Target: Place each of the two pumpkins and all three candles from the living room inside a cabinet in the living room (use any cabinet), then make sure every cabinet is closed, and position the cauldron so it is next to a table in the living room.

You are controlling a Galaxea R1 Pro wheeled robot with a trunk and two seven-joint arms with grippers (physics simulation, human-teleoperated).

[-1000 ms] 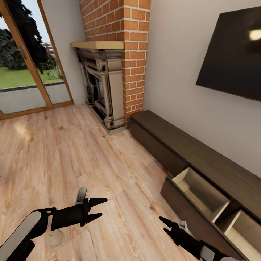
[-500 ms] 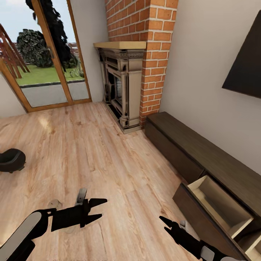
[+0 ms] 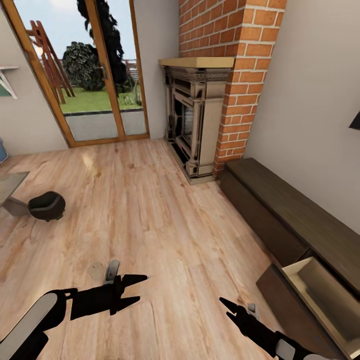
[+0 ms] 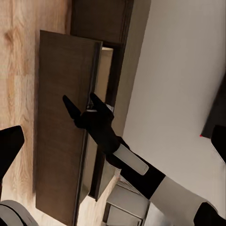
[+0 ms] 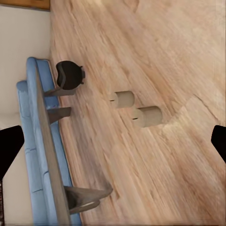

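Closest to the robot, both arms hang low over the wood floor [image 3: 150, 210]. The left gripper [image 3: 142, 287] has its fingers spread apart with nothing between them, and the right gripper [image 3: 227, 309] looks the same, fingers parted and empty.

What just changed is the view, not the room. Over the last second the whole picture has swung leftward: the TV has nearly slid off the right edge and the cabinet [image 3: 295, 215] has shifted right, so only one open drawer [image 3: 325, 295] with its pale inside shows at the bottom right corner now. That's the camera turning; the arms sit in the same spot in the picture. Meanwhile the cauldron [image 3: 47, 205] has come into sight at mid left, right by the leg of a table [image 3: 10, 185]. My read: the robot is turning away from the console to go fetch stuff, so it's early going, with candles still on the floor and drawers still open.

Just past the left gripper, a pale candle [image 3: 96, 270] peeks out on the floor. The right wrist view is way more useful: two candles [image 5: 147, 116] lying near each other, the cauldron beyond them, and a blue sofa [image 5: 37, 141]. The left wrist view looks the other way, at the right gripper in front of the drawer front.

Farthest back: the brick fireplace [image 3: 195, 125] and glass door [image 3: 80, 75].
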